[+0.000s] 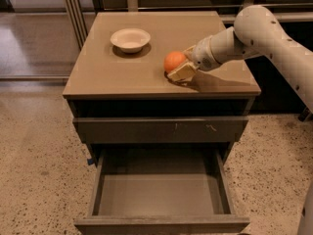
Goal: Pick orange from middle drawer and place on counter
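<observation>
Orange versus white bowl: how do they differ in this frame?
The orange is a bright solid ball; the white bowl is pale, open and shallow. The orange is smaller than the bowl. The gripper is at the orange; the bowl stands alone, further back. Both are on the counter.

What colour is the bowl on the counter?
The bowl is cream-white, camera view; gripper at the orange.
</observation>
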Robot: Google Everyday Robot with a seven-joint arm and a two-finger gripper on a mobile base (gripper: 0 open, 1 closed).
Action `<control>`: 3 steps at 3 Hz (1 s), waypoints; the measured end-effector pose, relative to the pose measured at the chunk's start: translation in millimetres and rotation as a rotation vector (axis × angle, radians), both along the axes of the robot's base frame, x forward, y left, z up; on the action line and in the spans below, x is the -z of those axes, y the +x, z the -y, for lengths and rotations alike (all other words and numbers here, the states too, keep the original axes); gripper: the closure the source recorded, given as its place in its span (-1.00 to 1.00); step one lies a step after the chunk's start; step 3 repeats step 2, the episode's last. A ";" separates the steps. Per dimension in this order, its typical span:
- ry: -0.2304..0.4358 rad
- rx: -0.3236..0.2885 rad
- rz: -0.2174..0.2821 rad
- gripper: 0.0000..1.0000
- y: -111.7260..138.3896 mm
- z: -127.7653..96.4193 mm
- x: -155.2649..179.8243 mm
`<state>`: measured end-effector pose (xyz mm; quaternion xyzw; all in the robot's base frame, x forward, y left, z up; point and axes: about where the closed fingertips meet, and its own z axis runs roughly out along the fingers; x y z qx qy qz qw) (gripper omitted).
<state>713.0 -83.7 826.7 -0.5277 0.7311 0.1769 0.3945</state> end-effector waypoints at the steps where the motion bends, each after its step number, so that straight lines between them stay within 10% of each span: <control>1: 0.000 0.000 0.000 -1.00 0.0 -0.1 0.1; 3: 0.000 0.000 0.000 -1.00 0.0 -0.1 0.1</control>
